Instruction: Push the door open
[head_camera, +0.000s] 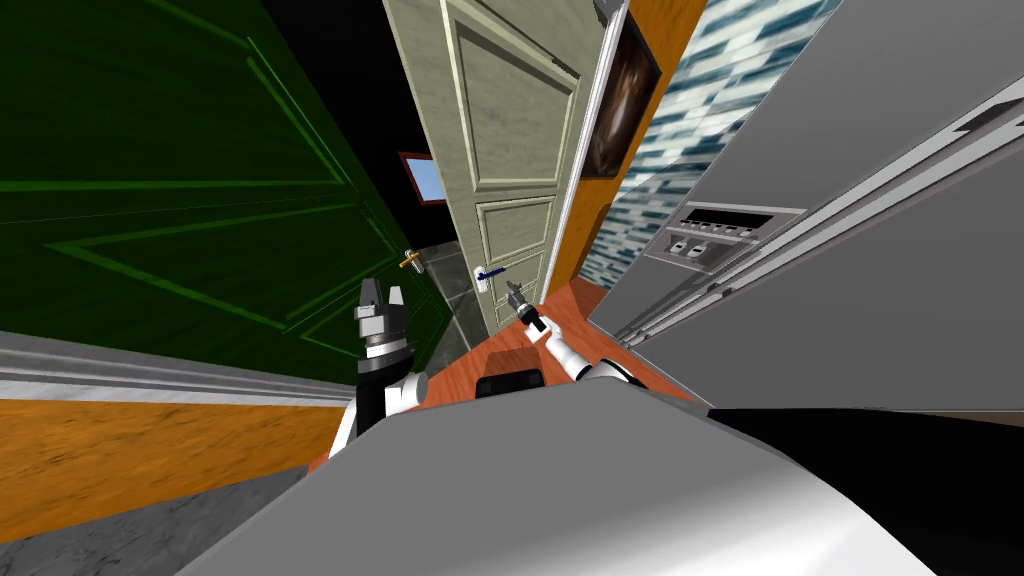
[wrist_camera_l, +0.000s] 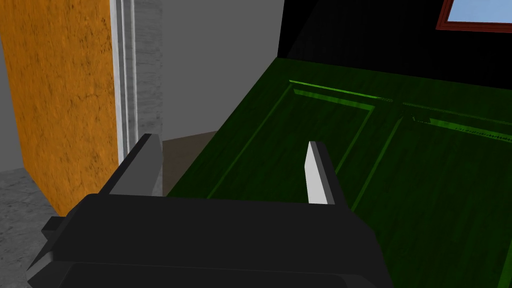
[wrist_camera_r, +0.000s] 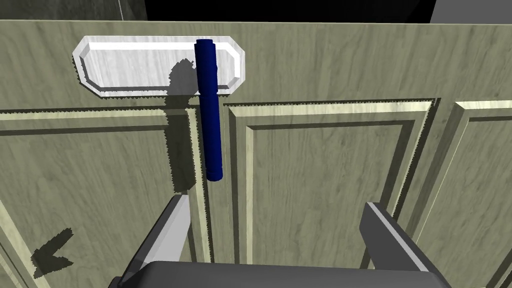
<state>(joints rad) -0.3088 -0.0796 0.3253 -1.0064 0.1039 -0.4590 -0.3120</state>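
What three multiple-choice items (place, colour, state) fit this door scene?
1. The right hand is nearest to: A) a sink B) the pale grey-green panelled door C) a table.
2. The rod-shaped lever handle on that door's white plate is: A) brass B) red C) dark blue.
3. The right hand's fingers are: A) open, empty B) shut on the lever C) shut, empty.
1 B: door panels right behind its fingers. 2 C: dark blue against the plate. 3 A: fingers apart, lever beyond their tips.

My right gripper (wrist_camera_r: 280, 235), fingers spread, faces the pale green door (wrist_camera_r: 320, 165) near its blue handle (wrist_camera_r: 209, 110) on a white plate (wrist_camera_r: 130, 65).
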